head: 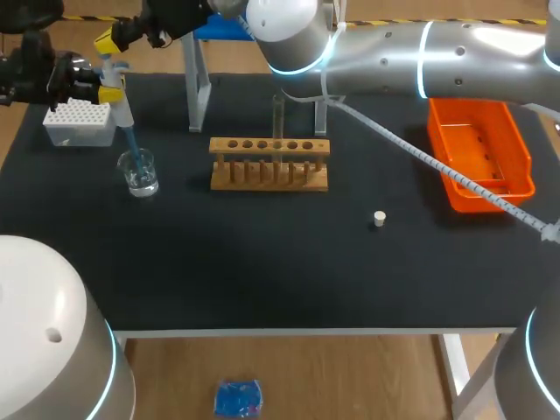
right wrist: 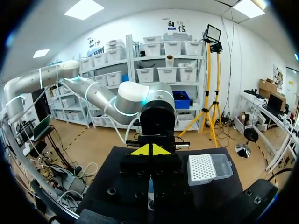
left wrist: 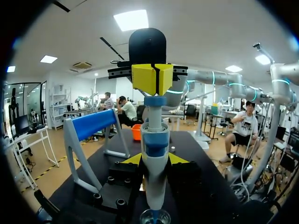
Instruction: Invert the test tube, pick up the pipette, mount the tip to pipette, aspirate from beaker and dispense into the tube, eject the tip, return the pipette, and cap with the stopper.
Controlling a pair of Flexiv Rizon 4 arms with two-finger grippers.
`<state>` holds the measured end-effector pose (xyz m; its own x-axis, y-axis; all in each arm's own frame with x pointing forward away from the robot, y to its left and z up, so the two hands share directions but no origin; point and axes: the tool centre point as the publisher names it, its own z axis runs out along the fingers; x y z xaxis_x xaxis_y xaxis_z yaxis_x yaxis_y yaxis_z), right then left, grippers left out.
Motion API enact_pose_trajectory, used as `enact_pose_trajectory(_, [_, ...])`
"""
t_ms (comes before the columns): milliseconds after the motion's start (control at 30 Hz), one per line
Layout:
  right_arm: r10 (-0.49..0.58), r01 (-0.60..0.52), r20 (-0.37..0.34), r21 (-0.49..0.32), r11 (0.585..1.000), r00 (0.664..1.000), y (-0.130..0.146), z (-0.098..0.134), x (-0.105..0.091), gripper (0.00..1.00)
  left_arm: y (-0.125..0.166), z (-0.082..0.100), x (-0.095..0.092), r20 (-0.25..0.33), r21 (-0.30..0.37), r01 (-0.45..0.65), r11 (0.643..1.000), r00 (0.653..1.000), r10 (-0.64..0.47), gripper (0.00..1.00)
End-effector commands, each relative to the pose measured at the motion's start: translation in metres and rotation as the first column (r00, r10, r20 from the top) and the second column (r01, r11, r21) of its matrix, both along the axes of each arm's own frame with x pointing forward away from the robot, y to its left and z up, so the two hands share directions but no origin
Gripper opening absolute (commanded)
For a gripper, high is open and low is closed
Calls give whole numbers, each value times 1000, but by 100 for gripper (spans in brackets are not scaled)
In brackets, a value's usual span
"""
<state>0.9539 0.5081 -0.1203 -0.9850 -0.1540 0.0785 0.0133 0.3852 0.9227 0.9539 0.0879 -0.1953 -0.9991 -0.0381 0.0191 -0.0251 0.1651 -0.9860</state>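
My left gripper (head: pixel 110 90) (left wrist: pixel 155 158) is shut on the white and blue pipette (head: pixel 116 103) (left wrist: pixel 154 140), which it holds upright at the table's far left. The pipette's blue tip (head: pixel 131 149) dips into the glass beaker (head: pixel 139 172) (left wrist: pixel 154 217) of clear liquid. My right arm reaches across from the right, and its shut gripper (head: pixel 106 40) (left wrist: pixel 152 78) (right wrist: pixel 150 150) rests on the pipette's top button (left wrist: pixel 154 101). A test tube (head: pixel 278 116) stands upright in the wooden rack (head: pixel 269 164). The small pale stopper (head: pixel 379 219) lies on the mat, right of the rack.
A white tip box (head: pixel 80 122) (right wrist: pixel 205 168) sits just behind the beaker. The blue-topped pipette stand (head: pixel 198 83) (left wrist: pixel 91 128) is behind the rack. An orange bin (head: pixel 479 153) lies at the far right. My right arm's cable (head: pixel 437 166) hangs above the mat.
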Motion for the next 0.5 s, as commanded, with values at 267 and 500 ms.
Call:
enact_pose_trajectory(267, [-1,1,-9,-7,1000,1000,2,-7,3,0,0,1,1,2,-1,2,1000,1000,-2,0])
enact_pose_trajectory(500, [-2,2,-15,-6,1000,1000,1,-10,3,0,0,1,1,2,-1,2,1000,1000,-2,0])
